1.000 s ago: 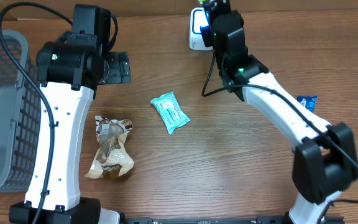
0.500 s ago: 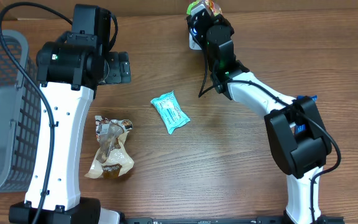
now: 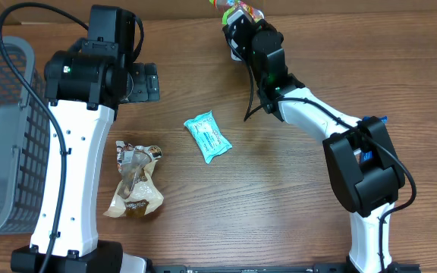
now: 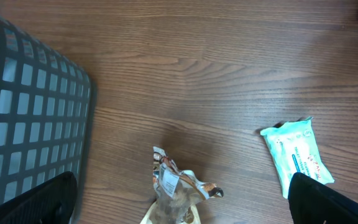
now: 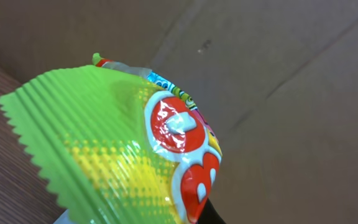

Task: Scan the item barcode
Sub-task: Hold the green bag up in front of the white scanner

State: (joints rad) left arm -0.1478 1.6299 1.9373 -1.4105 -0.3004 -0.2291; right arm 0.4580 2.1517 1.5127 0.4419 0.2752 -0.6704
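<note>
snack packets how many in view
4: a teal packet mid-table, a crumpled brown packet beside the left arm, a blue packet half hidden by the right arm, a green packet in the right gripper. Others may be hidden.

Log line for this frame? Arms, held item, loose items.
right gripper: shut on green snack packet, far edge | left gripper: open, empty | lying loose: teal packet, brown wrapper | basket: left side
</note>
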